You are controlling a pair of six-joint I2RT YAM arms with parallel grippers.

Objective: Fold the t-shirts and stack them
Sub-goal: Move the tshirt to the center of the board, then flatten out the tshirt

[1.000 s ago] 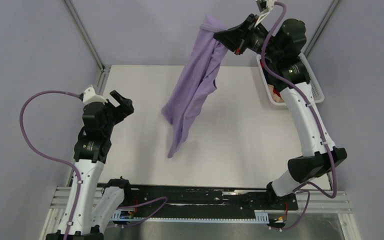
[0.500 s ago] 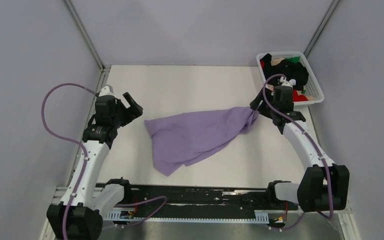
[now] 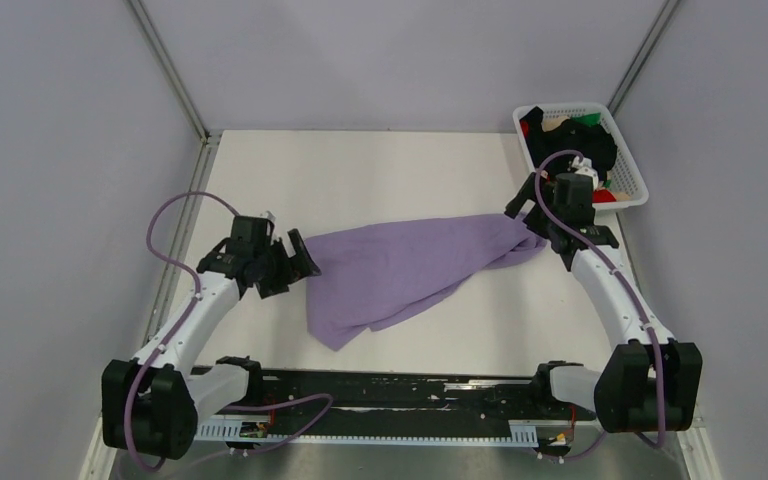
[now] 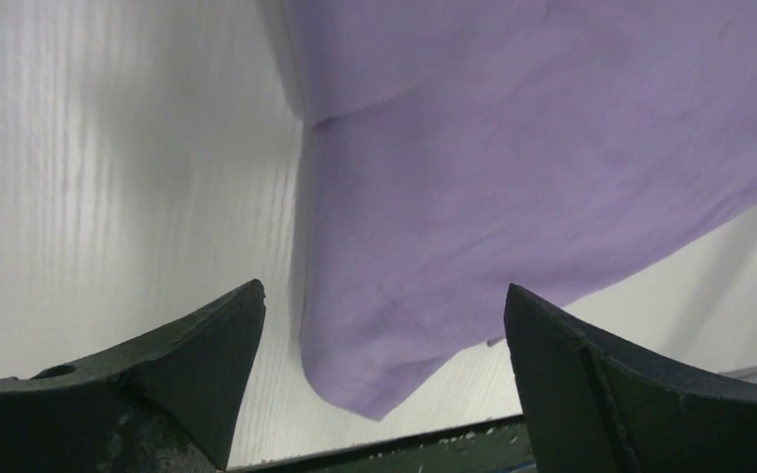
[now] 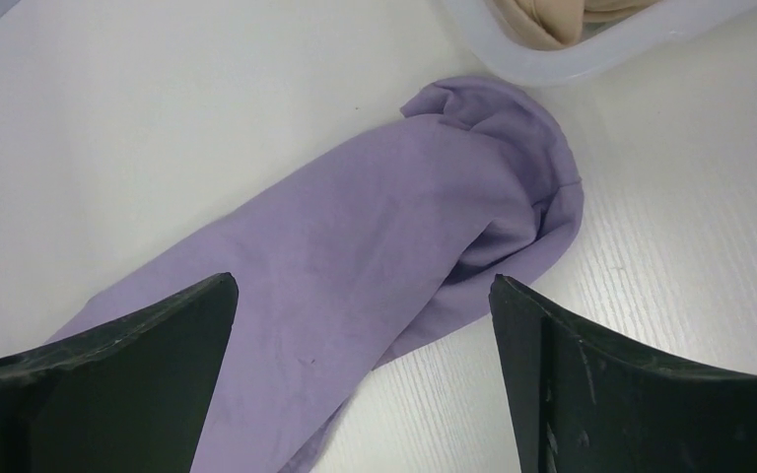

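Right gripper (image 3: 530, 222), spread wide, partly covers the lavender t-shirt (image 3: 410, 265) end.

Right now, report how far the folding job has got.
Done: the lavender t-shirt lies out on the table, unfolded. In hand: nothing; left gripper and right gripper stand open at its ends. Left: folding it, plus the shirts in the basket.

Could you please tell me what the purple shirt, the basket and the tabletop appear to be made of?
The lavender t-shirt looks like soft matte knit cloth, perhaps cotton jersey: it slumps in loose folds. The basket is white, slightly glossy moulded plastic with lattice walls. The tabletop is a white matte, finely ribbed board, possibly corrugated plastic.
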